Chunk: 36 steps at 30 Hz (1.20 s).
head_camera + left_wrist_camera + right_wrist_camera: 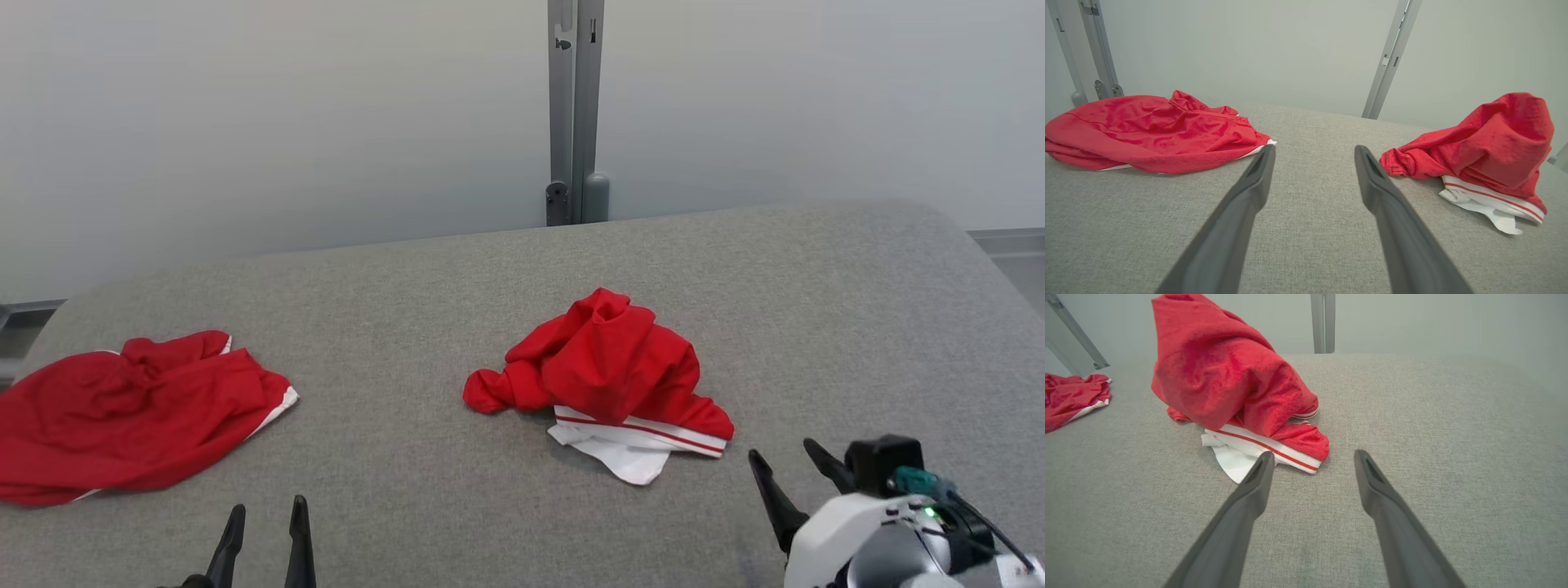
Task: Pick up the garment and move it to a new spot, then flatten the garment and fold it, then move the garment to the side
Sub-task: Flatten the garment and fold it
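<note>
Garment (608,367) is bunched mid table (408,310). Left gripper (268,508) and right gripper (780,451) are spread, nothing pinched. Second garment (122,412) is laid far left.

A grey, felt-like worktop (457,278) with rounded far corners stretches out before a plain pale wall (245,122). A grey metal post (575,106) stands upright just behind its far edge, near the middle. At the worktop's left edge lies a rumpled red cloth (122,416) with white trim, spread fairly flat.
</note>
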Available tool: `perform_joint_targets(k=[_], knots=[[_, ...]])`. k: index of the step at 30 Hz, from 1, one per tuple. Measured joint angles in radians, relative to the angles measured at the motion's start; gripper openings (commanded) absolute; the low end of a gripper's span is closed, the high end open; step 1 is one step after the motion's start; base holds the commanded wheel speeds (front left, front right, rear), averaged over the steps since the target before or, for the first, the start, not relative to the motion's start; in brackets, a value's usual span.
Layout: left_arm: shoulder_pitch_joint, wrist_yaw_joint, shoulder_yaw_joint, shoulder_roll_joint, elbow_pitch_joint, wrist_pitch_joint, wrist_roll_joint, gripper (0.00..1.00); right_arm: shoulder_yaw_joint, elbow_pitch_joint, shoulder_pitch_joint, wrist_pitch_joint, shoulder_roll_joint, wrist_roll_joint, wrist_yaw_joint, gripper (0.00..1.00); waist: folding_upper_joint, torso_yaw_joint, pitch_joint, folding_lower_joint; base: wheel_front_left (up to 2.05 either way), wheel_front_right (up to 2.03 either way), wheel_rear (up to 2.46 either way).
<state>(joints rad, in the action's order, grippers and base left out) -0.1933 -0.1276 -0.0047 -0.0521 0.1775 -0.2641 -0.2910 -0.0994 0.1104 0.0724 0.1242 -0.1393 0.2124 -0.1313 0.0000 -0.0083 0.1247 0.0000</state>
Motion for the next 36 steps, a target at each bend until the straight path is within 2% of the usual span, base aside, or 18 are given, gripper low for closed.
perform_joint_targets(k=[3, 7, 15, 20, 22, 23, 28, 36], knots=[[0.005, 0.0, -0.015, 0.001, -0.005, 0.0, 0.0, 1.0, -0.06, 0.048, -0.114, 0.14, -0.065, 0.066, 0.0, 1.0, 0.0, 0.018, -0.013, 0.0, 0.0, 0.0, 0.0], [0.017, 0.0, -0.046, 0.002, -0.013, 0.0, 0.0, 1.0, -0.083, 0.144, -0.208, 0.219, -0.094, 0.113, 0.0, 1.0, 0.0, 0.048, -0.03, 0.0, 0.0, 0.0, 0.0], [0.046, 0.0, -0.094, 0.002, -0.019, 0.0, -0.007, 1.0, -0.108, 0.348, -0.324, 0.202, -0.099, 0.225, 0.0, 1.0, 0.0, 0.154, -0.073, 0.0, 0.0, 0.0, 0.0], [0.052, 0.0, -0.104, 0.002, -0.018, 0.0, -0.007, 1.0, -0.126, 0.422, -0.38, 0.161, -0.097, 0.236, 0.0, 1.0, 0.0, 0.212, -0.098, 0.0, 0.0, 0.0, 0.0], [0.058, 0.0, -0.105, 0.002, -0.018, 0.0, -0.007, 1.0, -0.136, 0.44, -0.401, 0.141, -0.102, 0.236, 0.0, 0.42, 0.0, 0.232, -0.108, 0.0001, 0.0, 0.0, 0.0], [0.061, 0.0, -0.105, 0.002, -0.018, 0.0, -0.007, 1.0, -0.138, 0.444, -0.409, 0.119, -0.105, 0.23, 0.0, 0.02, 0.0, 0.241, -0.112, 0.0001, 0.0, 0.0, 0.0], [0.061, 0.0, -0.105, 0.002, -0.018, 0.0, -0.012, 1.0, -0.171, 0.414, -0.428, 0.062, -0.114, 0.202, 0.001, 0.0, 0.0, 0.273, -0.118, 0.0001, 0.0, 0.0, 0.0], [0.06, 0.0, -0.092, 0.002, -0.024, 0.0, -0.02, 1.0, -0.306, 0.187, -0.519, 0.063, -0.105, 0.24, 0.001, 0.0, 0.0, 0.247, -0.096, 0.0001, 0.0, 0.0, 0.0]])
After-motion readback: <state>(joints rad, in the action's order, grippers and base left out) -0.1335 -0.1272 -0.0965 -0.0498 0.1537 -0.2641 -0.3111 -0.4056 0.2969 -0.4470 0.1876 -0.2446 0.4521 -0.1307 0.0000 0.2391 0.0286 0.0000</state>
